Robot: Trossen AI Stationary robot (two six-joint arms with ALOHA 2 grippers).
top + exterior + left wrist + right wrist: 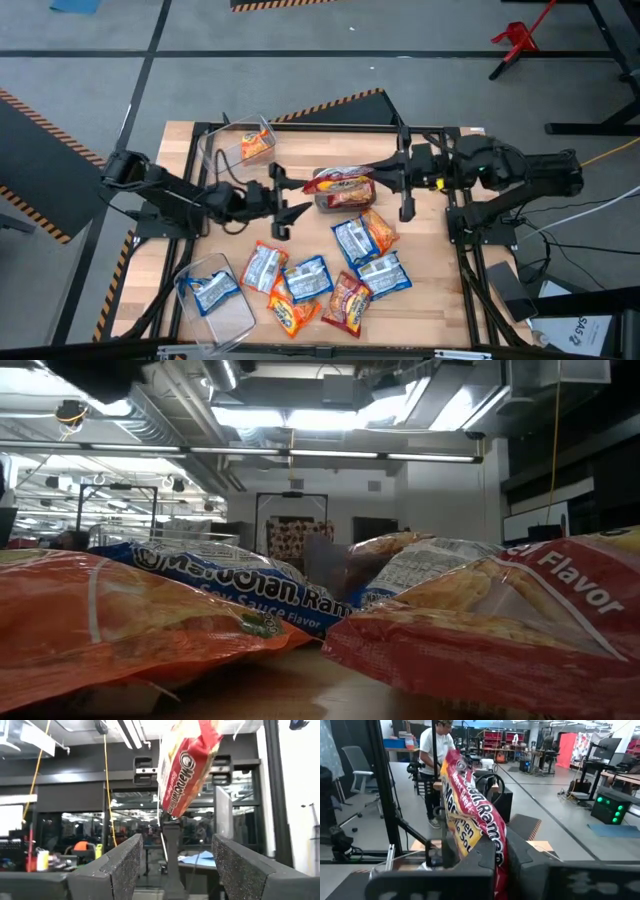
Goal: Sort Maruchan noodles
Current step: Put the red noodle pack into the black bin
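the right gripper (501, 851) is pressed together on a red packet (470, 810), pinching its lower edge so the packet stands up out of the fingers above the middle of the desk (430, 310). in the high view that red packet (345, 187) sits at the gripper's tip, held over the desk's centre. just across from it the left gripper (288, 205) hangs with its fingers (120, 865) spread wide and nothing between them, pointing toward the held packet (187, 765). nearer the desk's front edge, below both grippers, the other noodle packets (330, 275) lie in a loose pile of orange, blue-and-white and red. a clear bin (238, 145) with an orange packet stands beyond the left gripper, and another clear bin (215, 300) with a blue-and-white packet sits at the front left corner. a person (434, 760) stands in the room behind.
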